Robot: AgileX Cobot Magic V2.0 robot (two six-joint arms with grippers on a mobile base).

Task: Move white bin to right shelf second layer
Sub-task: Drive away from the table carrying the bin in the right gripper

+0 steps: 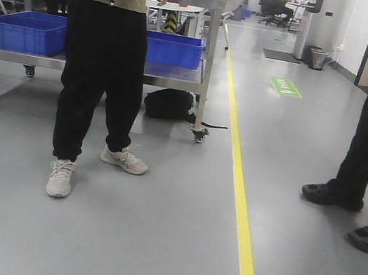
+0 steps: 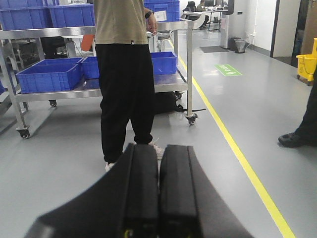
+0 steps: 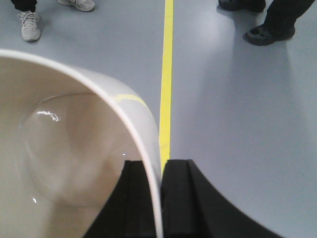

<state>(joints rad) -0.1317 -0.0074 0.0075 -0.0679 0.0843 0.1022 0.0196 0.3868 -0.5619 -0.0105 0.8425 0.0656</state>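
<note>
- At six o'clock of the right wrist view, right gripper [image 3: 161, 167] is clamping the wall of the white bin [image 3: 74, 144], which is spreading toward nine o'clock.
- Left gripper [image 2: 158, 151] is sitting closed, empty.
- Keeping the bin level is advisable.

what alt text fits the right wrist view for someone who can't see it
The right gripper has its black fingers shut on the wall of the white bin, one inside and one outside, holding it above a grey floor. A yellow line runs along the floor, with a white sneaker top left and dark shoes top right.
</note>
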